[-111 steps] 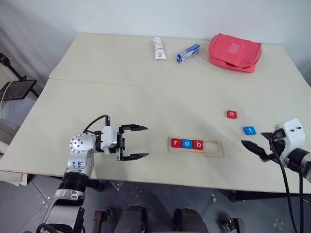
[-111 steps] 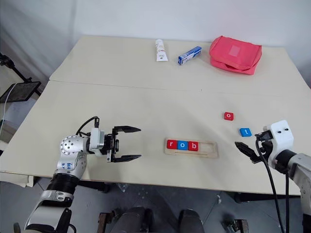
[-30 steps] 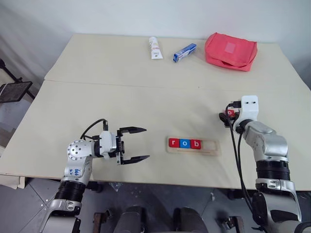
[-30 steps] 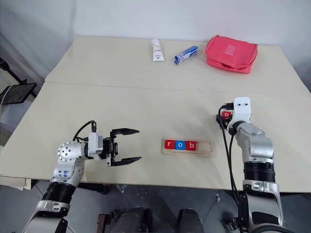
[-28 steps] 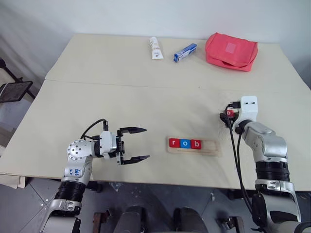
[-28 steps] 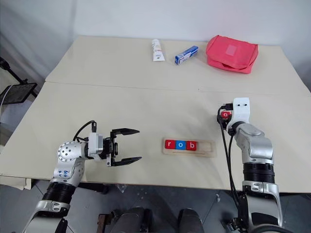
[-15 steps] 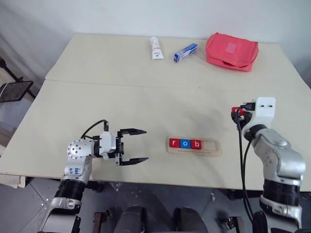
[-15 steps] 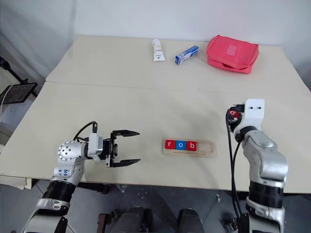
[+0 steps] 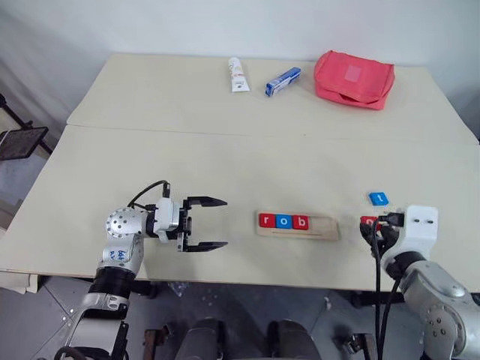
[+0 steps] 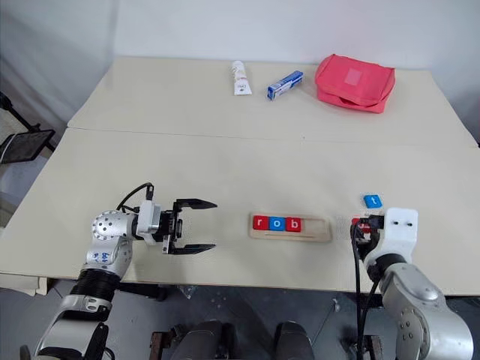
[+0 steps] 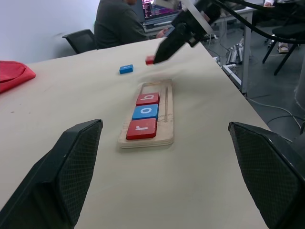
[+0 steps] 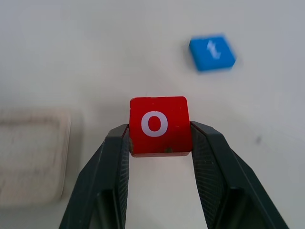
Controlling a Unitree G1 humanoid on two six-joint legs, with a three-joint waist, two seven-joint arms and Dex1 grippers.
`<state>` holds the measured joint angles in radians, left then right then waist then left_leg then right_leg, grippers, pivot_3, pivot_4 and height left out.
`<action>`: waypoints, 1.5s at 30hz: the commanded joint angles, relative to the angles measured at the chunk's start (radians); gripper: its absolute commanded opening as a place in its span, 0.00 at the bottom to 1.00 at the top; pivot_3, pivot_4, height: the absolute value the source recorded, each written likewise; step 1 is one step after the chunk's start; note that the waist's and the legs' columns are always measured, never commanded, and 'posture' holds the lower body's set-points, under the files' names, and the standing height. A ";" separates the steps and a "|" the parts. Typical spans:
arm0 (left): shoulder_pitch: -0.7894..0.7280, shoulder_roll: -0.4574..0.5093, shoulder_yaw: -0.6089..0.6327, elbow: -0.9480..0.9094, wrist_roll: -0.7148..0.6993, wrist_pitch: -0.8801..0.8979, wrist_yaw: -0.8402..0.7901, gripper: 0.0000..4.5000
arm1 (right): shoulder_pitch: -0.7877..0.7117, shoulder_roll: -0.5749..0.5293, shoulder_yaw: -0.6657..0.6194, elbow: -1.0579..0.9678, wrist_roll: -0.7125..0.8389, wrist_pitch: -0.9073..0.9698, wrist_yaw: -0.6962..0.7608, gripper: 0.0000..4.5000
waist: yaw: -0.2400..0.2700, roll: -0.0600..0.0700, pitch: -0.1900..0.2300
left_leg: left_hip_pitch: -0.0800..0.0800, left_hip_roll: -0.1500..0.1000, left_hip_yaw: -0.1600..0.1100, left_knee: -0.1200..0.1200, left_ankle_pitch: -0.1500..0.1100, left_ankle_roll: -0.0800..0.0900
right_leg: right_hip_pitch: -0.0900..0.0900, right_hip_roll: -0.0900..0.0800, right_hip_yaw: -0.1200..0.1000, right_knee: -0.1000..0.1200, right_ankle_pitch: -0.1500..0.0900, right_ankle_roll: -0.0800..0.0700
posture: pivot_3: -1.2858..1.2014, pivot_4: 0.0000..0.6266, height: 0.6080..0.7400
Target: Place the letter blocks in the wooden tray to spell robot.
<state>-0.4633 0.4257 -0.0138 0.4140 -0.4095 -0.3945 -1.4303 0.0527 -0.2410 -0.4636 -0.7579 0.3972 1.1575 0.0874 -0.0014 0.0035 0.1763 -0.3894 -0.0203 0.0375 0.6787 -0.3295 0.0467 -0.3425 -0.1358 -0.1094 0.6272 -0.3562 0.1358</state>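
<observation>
A: Tray contents?
B: The wooden tray [image 9: 298,225] sat low centre, holding red r [image 9: 266,220], blue o [image 9: 283,221], red b [image 9: 301,222] at its left end.

A: Loose blocks?
B: Blue t [image 9: 379,198] lay on the table [image 9: 225,157] at lower right. The right gripper [image 12: 159,138] was clamped on the red o [image 12: 159,125], just right of the tray.

A: Left gripper [image 9: 208,223]?
B: Lower left, fingers spread, grasping nothing.

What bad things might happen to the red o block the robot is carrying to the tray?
The red o block is pinched only by its two side edges between the right gripper's fingers, so it might twist or slip out on the way. The wooden tray already holds r, o and b, so the next slot is tight against the b block; a crooked landing may bump it. The blue t block lies close by and could get nudged.
</observation>
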 commanded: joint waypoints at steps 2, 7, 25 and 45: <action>-0.006 -0.005 0.012 -0.009 -0.017 -0.009 -0.003 1.00 | 0.010 0.016 0.002 -0.025 0.007 -0.032 -0.002 0.32 | 0.000 0.000 0.000 | 0.000 0.000 0.000 0.000 0.000 0.000 | 0.000 0.000 0.000 0.000 0.000 0.000 | 0.52 0.24 1.00; -0.005 -0.005 0.012 -0.014 -0.013 -0.007 0.005 1.00 | -0.006 0.036 0.007 0.007 0.009 -0.057 -0.005 0.32 | 0.000 0.000 0.000 | 0.000 0.000 0.000 0.000 0.000 0.000 | 0.000 0.001 0.001 0.000 0.000 0.000 | 0.52 0.24 1.00; 0.003 -0.011 0.010 -0.032 -0.010 -0.008 0.030 1.00 | 0.077 -0.347 0.037 0.037 0.061 -0.151 0.321 0.99 | 0.002 0.000 0.000 | 0.000 0.000 0.000 0.000 0.000 0.000 | 0.001 0.001 0.002 -0.001 0.000 0.000 | 0.52 0.24 1.00; 0.042 -0.001 0.020 -0.076 -0.008 -0.016 0.057 1.00 | -0.263 -0.837 0.435 0.784 -0.145 -0.750 1.040 0.99 | 0.006 -0.001 0.000 | -0.001 0.001 -0.001 0.002 0.000 0.001 | 0.003 -0.001 -0.004 -0.005 0.000 0.000 | 0.52 0.24 1.00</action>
<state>-0.4305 0.4159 -0.0049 0.3846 -0.4084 -0.4029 -1.3843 -0.1898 -1.0694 -0.0320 -0.0043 0.2719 0.4409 1.1029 0.0042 0.0025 0.1767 -0.3906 -0.0193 0.0370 0.6812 -0.3299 0.0475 -0.3395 -0.1368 -0.1141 0.6221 -0.3561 0.1360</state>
